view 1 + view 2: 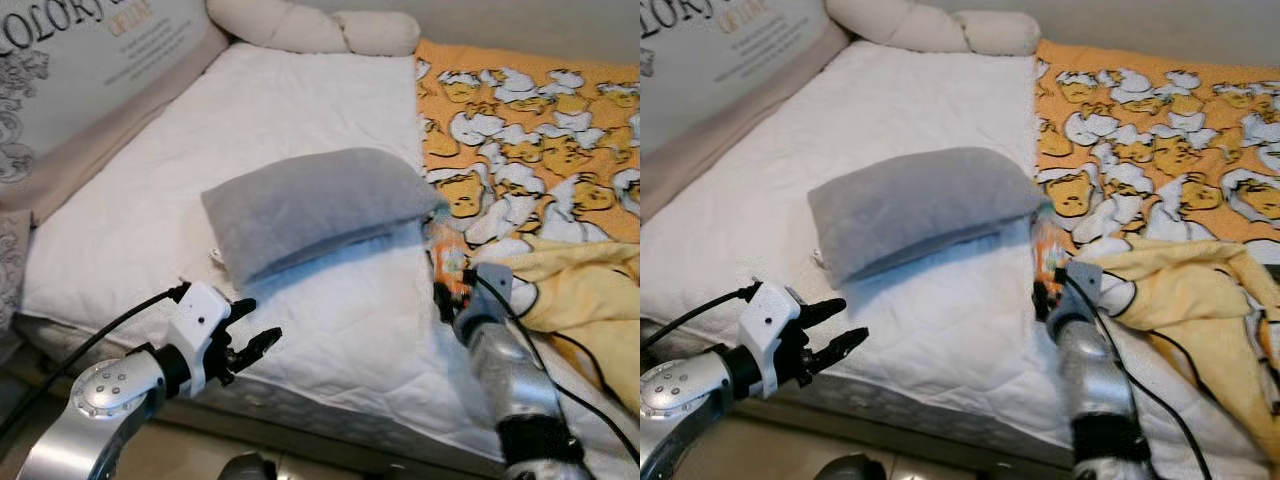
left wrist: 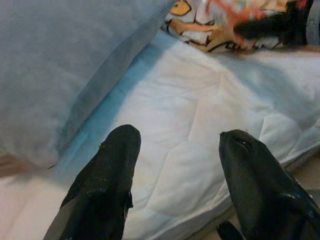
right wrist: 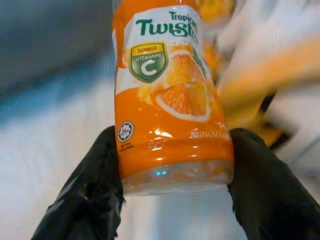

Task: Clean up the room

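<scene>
With its right claw closed on the orange plastic juice bottle, the robot should lift it straight off the white quilted bed, while the left claw waits open.

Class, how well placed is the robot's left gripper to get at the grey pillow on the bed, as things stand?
Probably well placed. The left gripper hovers open over the white mattress, just short of the grey pillow, with bare quilt between them. The right gripper is off to the side, shut on an orange bottle.

Right claw at 4 o'clock on the bed, clamped on orange bottle beside grey pillow. Left claw at 8 o'clock, fingers apart.
</scene>
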### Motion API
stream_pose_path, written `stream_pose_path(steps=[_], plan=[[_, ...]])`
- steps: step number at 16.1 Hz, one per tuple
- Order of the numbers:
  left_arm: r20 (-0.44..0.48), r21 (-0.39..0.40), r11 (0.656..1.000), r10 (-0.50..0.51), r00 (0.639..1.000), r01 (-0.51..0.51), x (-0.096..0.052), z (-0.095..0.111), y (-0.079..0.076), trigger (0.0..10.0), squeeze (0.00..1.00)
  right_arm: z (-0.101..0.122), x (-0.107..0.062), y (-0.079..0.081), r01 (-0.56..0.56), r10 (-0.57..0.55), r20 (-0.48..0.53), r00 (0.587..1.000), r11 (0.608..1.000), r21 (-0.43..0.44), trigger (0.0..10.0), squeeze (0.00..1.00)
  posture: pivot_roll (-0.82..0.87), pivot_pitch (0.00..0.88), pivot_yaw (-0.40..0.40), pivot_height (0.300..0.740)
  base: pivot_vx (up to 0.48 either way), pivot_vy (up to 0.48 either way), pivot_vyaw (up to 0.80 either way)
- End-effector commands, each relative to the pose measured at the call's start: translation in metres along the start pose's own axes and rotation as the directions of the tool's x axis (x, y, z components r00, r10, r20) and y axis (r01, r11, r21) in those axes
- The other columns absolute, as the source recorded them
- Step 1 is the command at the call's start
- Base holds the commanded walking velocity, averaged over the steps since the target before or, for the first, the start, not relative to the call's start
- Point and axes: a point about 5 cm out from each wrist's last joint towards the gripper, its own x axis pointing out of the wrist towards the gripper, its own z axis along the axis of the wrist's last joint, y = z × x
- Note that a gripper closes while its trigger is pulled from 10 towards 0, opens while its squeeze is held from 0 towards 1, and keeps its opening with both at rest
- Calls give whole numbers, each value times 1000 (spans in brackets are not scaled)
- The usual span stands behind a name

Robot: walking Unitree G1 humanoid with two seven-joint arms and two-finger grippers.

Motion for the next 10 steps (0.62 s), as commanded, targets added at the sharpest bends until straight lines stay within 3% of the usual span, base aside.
stream_pose_path(steps=[1,2,3,4,7,8,9,10], plan=[[6,6,1000,11,1000,-11,0,0,-1,10000,0,17,-5,-5,71,-72,87,994,997,8,1882,0,58,0,-34,740,0,0,0],[15,2,1000,23,1000,-23,0,0,-2,10000,0,17,-11,-9,125,-126,77,989,992,19,1882,0,58,0,-39,740,0,0,0],[28,-9,999,51,998,-51,2,0,-3,10000,0,20,-17,-17,197,-202,94,975,979,58,8235,0,53,0,-37,740,0,0,0],[38,-16,996,86,996,-86,4,-1,-2,10000,0,27,-22,-23,240,-250,132,959,967,88,10000,0,54,0,-38,740,0,0,0],[67,-21,981,194,979,-193,9,1,3,10000,0,43,-21,-7,70,-91,221,971,992,100,10000,0,54,0,-37,740,0,0,0],[95,-63,942,334,938,-329,14,4,14,10000,0,48,-26,15,-91,103,255,961,994,-59,10000,0,45,0,-34,740,0,0,0],[91,-124,894,443,892,-431,19,4,23,10000,0,38,-32,32,-224,240,192,951,969,-104,10000,0,39,0,-34,740,0,0,800],[70,-131,874,479,875,-468,23,1,24,10000,0,34,-36,38,-261,279,174,944,958,-118,10000,0,37,0,-32,740,0,0,800]])
